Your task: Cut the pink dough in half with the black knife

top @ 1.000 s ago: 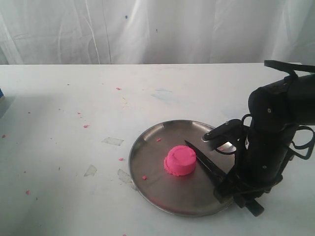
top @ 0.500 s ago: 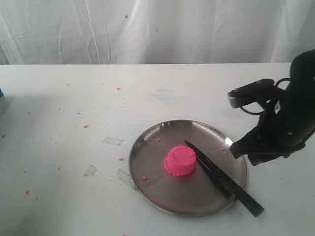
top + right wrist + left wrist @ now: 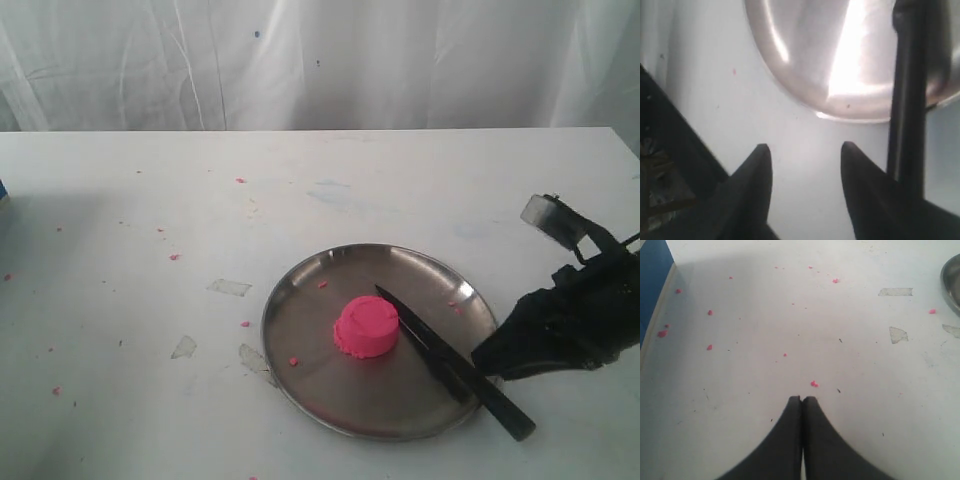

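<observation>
The right gripper (image 3: 490, 357) had moved higher, fingers apart and empty, beside the black knife (image 3: 452, 362). Knife and uncut pink dough (image 3: 367, 326) lay on the steel plate (image 3: 300, 300). The left gripper (image 3: 802, 400) was closed.

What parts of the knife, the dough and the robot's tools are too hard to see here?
- Right tool: in the exterior view only a dark bulk cut by the frame edge.
- Black knife: right wrist view shows just a blurred handle stretch.
- Pink dough: its far side is hidden, and neither wrist view shows it.
- Left tool: absent from the exterior view.
</observation>
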Robot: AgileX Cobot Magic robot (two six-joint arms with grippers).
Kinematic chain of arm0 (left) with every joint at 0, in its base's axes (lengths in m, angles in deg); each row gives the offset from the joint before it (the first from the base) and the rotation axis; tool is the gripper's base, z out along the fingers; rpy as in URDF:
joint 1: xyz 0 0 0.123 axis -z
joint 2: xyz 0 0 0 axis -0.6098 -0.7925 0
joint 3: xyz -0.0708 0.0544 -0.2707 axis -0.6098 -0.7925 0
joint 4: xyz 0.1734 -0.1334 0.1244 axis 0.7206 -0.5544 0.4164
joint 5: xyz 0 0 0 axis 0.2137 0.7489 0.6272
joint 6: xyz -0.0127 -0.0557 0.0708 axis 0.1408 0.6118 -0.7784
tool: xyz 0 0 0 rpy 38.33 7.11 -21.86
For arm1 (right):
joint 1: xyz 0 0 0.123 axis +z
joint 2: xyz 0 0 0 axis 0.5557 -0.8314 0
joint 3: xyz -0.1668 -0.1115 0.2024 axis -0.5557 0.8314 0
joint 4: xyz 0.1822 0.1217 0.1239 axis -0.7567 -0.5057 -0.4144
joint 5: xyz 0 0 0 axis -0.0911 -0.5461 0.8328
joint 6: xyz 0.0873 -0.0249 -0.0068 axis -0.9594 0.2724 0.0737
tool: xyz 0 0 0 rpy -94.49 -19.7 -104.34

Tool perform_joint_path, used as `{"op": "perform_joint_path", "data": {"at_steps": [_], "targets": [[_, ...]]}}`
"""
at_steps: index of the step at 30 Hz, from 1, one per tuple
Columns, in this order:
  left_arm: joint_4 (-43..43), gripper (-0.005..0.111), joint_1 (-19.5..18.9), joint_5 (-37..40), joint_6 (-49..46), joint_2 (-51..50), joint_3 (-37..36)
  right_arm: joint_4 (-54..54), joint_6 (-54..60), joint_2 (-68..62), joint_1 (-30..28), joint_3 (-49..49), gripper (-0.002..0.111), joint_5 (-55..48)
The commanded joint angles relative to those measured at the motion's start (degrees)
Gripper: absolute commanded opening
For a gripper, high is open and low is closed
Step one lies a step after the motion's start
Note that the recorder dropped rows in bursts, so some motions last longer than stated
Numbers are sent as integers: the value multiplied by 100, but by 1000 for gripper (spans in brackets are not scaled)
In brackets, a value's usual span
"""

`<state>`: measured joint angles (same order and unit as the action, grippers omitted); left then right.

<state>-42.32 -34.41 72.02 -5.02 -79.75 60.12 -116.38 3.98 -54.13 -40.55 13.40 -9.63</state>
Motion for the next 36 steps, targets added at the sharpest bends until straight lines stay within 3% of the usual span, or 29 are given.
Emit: {"op": "perform_joint_path", "data": {"at_steps": [1, 8, 9, 11, 13, 20, 25, 36], "targets": [[-35, 0, 36, -5, -4, 21, -20, -742, 261, 20, -49, 21, 42, 1098], [-35, 0, 36, -5, -4, 21, -20, -587, -359, 10, -49, 21, 42, 1039], [-35, 0, 36, -5, -4, 21, -20, -362, -359, 0, -49, 21, 42, 1150], [-35, 0, 36, -5, -4, 21, -20, 835, -1444, -123, -122, 21, 44, 1846], [-35, 0, 36, -5, -4, 21, -20, 1316, -2147, -359, -251, -31, 46, 1918], [-35, 0, 36, -5, -4, 21, -20, -228, -486, -934, -353, -191, 46, 430], [-35, 0, 36, -5, -4, 21, -20, 196, -692, -991, -353, -179, 46, 842], [-35, 0, 36, -5, -4, 21, -20, 205, -837, -1262, -343, -101, 45, 458]]}}
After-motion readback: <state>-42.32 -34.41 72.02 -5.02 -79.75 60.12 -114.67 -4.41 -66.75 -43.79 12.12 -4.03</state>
